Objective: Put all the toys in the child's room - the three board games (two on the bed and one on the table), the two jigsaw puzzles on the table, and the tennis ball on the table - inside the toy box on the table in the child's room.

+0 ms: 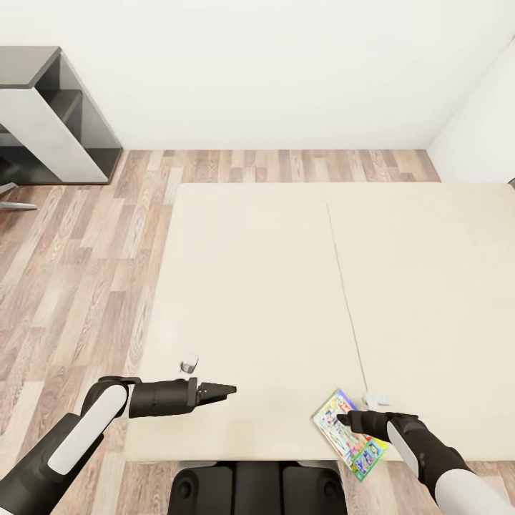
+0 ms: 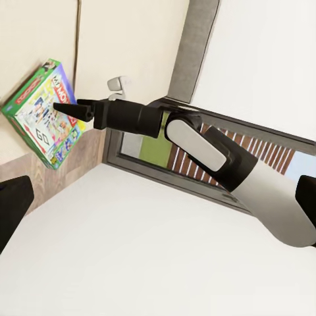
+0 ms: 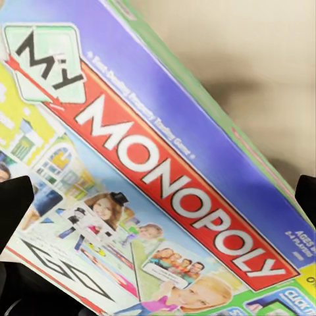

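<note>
I've got my right gripper [image 1: 342,416] over the Monopoly box [image 1: 350,433] at the bed [image 1: 286,286] edge; grip state unclear; left gripper [image 1: 227,390] open, empty

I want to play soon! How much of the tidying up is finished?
Nothing looks packed yet. The right gripper is over the Monopoly board game, which lies at the near edge of the bed; whether it grips it is unclear. The left gripper holds nothing. The game must reach the toy box.
</note>
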{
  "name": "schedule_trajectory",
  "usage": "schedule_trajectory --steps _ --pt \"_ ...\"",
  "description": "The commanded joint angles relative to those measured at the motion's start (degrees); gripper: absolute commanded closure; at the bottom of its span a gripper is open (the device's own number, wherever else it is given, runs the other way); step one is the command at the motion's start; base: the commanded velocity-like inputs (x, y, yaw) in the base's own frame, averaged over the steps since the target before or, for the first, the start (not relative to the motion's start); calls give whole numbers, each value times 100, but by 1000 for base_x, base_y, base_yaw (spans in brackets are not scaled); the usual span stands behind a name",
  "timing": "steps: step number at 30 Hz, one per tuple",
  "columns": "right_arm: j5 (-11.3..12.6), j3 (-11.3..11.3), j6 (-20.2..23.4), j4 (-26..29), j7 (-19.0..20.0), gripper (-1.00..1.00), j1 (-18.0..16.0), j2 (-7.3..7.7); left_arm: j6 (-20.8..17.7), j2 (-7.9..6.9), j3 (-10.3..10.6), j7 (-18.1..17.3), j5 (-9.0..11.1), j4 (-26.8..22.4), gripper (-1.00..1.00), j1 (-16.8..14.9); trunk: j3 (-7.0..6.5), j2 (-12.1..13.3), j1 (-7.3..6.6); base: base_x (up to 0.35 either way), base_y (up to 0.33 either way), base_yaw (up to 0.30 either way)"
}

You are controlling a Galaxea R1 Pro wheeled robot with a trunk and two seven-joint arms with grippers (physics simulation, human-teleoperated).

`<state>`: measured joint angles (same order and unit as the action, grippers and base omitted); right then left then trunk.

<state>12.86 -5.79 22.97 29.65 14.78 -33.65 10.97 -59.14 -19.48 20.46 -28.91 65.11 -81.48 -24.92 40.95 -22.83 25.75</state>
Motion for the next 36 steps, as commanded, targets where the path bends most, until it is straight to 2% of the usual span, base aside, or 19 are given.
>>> schedule_trajectory --steps 1,6,13,23,31,36 --pt "58 -37 33 10 -17 -100 -1 9 -6 -4 4 -35 -25 0 -100 -4 6 -9 3 0 9 0" --pt "64 -37 91 11 -61 -100 -14 10 -5 -4 4 -35 -25 0 -100 -4 6 -9 3 0 3 0" --pt "54 -44 473 22 -301 -100 -19 18 -3 -4 4 -35 -28 0 -100 -4 6 -9 3 0 0 0" --pt "12 -45 535 24 -360 -100 -19 14 -4 -4 7 -35 -25 0 -100 -4 6 -9 3 0 0 0" --pt "-569 -31 541 9 -359 -100 -19 -20 -3 -4 4 -35 -25 0 -100 -4 6 -9 3 0 0 0" --pt "-687 -28 541 0 -347 -100 -19 -83 -4 -9 2 -35 -25 0 -100 -4 6 -9 3 0 0 0"
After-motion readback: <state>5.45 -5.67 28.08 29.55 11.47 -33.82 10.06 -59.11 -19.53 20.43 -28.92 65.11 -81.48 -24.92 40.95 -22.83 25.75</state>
